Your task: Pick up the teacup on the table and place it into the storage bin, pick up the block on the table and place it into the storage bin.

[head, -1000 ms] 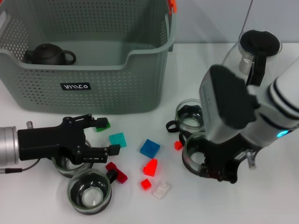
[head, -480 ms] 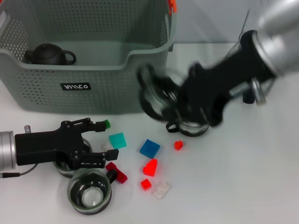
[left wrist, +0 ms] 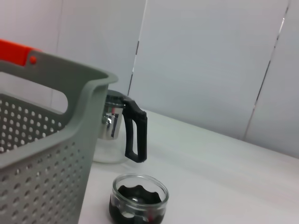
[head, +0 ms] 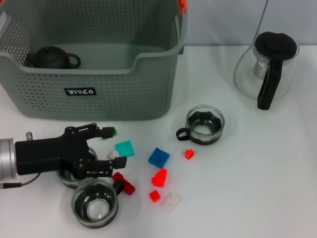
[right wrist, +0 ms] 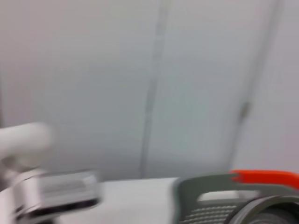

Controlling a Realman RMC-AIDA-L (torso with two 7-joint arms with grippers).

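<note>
Head camera looks steeply down on the white surface [head: 257, 173], storage bin [head: 99, 94] filling the upper left of the frame. Left wrist camera sits low near the surface, facing level past the bin's corner. Right wrist camera faces a wall; all share the bin

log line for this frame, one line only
left gripper: open, low over blocks near teal block | right gripper: out of head view | storage bin: holds dark teapot | teacup: on table

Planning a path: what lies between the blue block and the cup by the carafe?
In the head view, only a small red block lies between blue block and cup.
</note>
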